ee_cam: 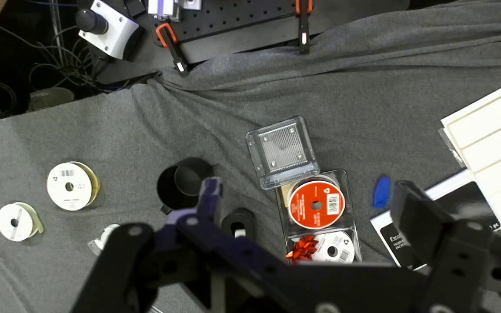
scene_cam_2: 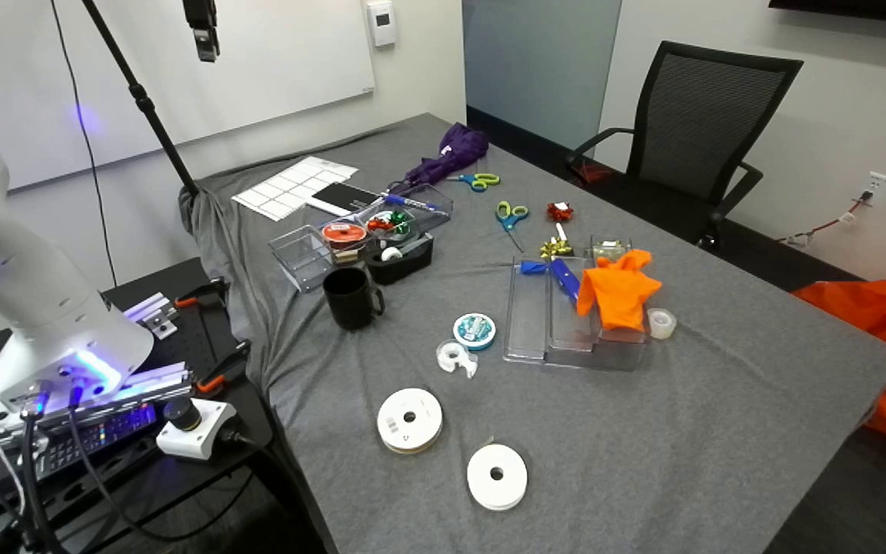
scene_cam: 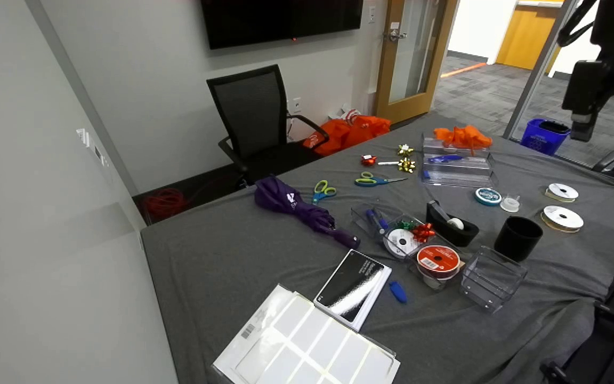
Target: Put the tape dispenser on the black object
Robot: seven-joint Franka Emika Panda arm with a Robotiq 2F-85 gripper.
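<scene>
"How does the tape dispenser (scene_cam: 449,230) sit?"

"Upright on the bench (scene_cam_2: 689,438), between the black mug (scene_cam_2: 348,302) and the long clear plastic tray (ee_cam: 341,177). Its body is a low, scooped wedge of black plastic, with a pale roll (scene_cam: 455,223) cradled inside."

"And the end effector (scene_cam: 607,120)?"

"Released: it hangs high over the bench, its fingers (scene_cam: 582,89) spread wide apart. In the wrist view it hides part of the tape dispenser."

"Which black thing does the task mean?"

"I can't tell. The mug is a plain cylinder with a looped handle (scene_cam_2: 379,302); the black-faced slab (scene_cam: 357,274) is a flat rectangle with white edges, glossy enough to carry a bright streak of glare. Label sheets (scene_cam: 312,346) lie beside it, pale and ruled into oblongs. The tape dispenser stands near the mug and well apart from the slab."

"Any softer stuff?"

"The grey cloth (scene_cam: 221,256) over the bench is matte and puckers into folds near its edge. A purple umbrella (scene_cam: 307,210) lies furled, its fabric ruffled, and limp orange fabric (scene_cam_2: 618,292) droops over a ribbed clear organiser (scene_cam_2: 526,331). The red bow (scene_cam: 423,232) in the tray is all shiny curled loops, beside a flat white spool (scene_cam: 395,242)."
</scene>
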